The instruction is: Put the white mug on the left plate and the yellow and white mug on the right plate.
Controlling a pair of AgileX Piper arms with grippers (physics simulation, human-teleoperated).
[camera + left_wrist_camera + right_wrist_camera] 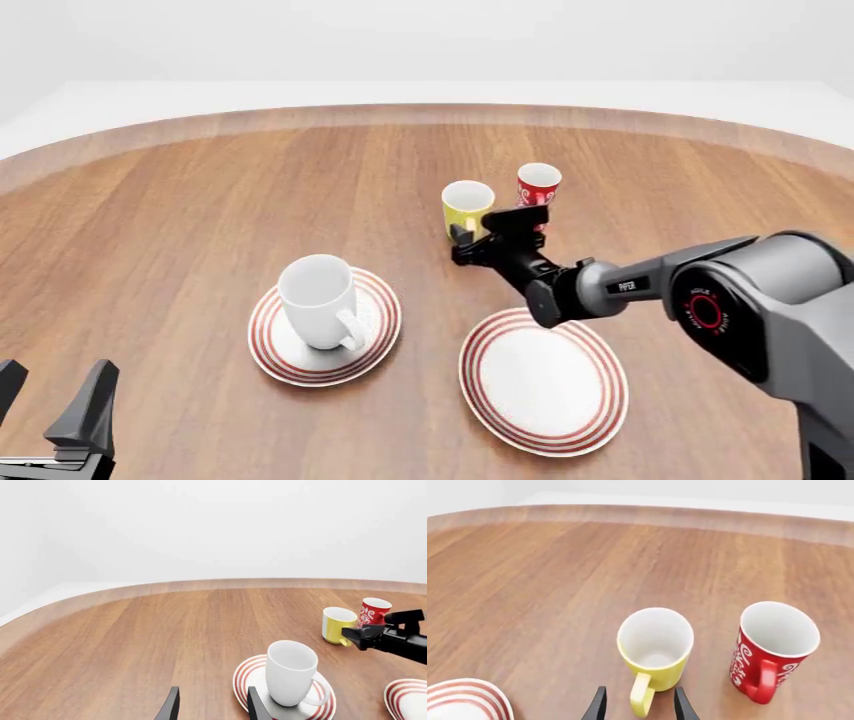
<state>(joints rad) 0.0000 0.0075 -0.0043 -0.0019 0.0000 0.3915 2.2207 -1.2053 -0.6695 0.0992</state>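
The white mug [318,293] stands upright on the left plate [274,340], handle toward the near right; the left wrist view shows the mug [291,672] and plate [245,674] too. My left gripper [51,400] is open and empty at the near left table edge, well apart from them. The yellow and white mug [467,207] stands on the wood farther back. My right gripper [639,707] is open, its fingers on either side of that mug's [655,647] handle without pinching it. The right plate [543,380] lies bare at the near right.
A red mug [538,185] with a white pattern stands close to the right of the yellow one, also in the right wrist view [774,645]. The right arm [627,285] stretches over the far edge of the right plate. The wooden table's far edge runs straight behind.
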